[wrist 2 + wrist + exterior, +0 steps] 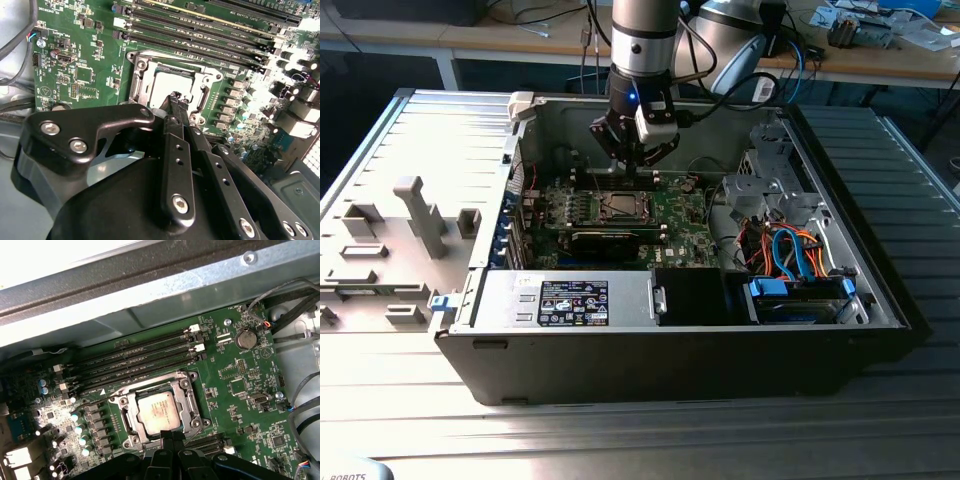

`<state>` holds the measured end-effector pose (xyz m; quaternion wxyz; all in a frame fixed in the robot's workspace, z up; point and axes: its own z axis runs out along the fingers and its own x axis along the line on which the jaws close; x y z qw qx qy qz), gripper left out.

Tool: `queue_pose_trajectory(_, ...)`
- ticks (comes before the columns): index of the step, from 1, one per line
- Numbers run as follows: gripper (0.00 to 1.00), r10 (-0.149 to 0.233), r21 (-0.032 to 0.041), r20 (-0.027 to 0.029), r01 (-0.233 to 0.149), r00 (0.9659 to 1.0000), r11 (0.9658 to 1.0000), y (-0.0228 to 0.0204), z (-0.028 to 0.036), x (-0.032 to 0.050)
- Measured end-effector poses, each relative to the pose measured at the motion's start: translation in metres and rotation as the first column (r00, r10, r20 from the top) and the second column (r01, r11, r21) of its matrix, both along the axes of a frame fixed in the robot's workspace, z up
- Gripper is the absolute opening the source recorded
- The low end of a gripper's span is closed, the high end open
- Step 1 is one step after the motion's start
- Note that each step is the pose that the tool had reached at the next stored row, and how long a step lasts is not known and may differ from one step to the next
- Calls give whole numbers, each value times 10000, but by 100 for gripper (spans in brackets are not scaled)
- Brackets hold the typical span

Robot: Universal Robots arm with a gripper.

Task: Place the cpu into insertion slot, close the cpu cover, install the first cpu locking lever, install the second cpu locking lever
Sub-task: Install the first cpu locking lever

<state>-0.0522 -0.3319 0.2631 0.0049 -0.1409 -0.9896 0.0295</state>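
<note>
The black two-fingered gripper hangs low inside the open dark desktop computer case, just above the green motherboard, over the edge of the square socket. In the second wrist view its slim black fingers are pressed together with no gap showing between the tips, and they carry nothing (the tips sit right at the socket's metal rim, though contact cannot be confirmed).

The cpu, a small flat square chip with a silver-grey metal top, lies seated flat in the insertion slot, the square socket with the metal rim. The thin square metal cpu cover is down around the chip, framing it through its central window. A thin wire locking lever stands raised at one corner of the socket.

Beside the socket run the long black memory slots, and a round silver coin battery sits near the board's corner. In the exterior view, orange and blue cables bundle toward that view's right.
</note>
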Motion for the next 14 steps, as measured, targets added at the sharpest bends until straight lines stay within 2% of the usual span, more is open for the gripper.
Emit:
queue_pose_trajectory(4,11,0,-26,0,0,10000,10000,12,7,0)
queue_pose_trajectory(7,11,0,-58,0,0,10000,10000,40,16,-8)
queue_pose_trajectory(9,11,0,-66,7,0,10000,10000,74,19,-64)
queue_pose_trajectory(11,11,0,-61,17,0,10000,10000,82,19,-113)
queue_pose_trajectory(12,11,0,-18,25,0,10000,10000,84,19,-153)
queue_pose_trajectory(13,11,0,122,25,0,10000,9999,84,19,-179)
queue_pose_trajectory(14,11,5,402,25,-6,10000,9992,85,19,-194)
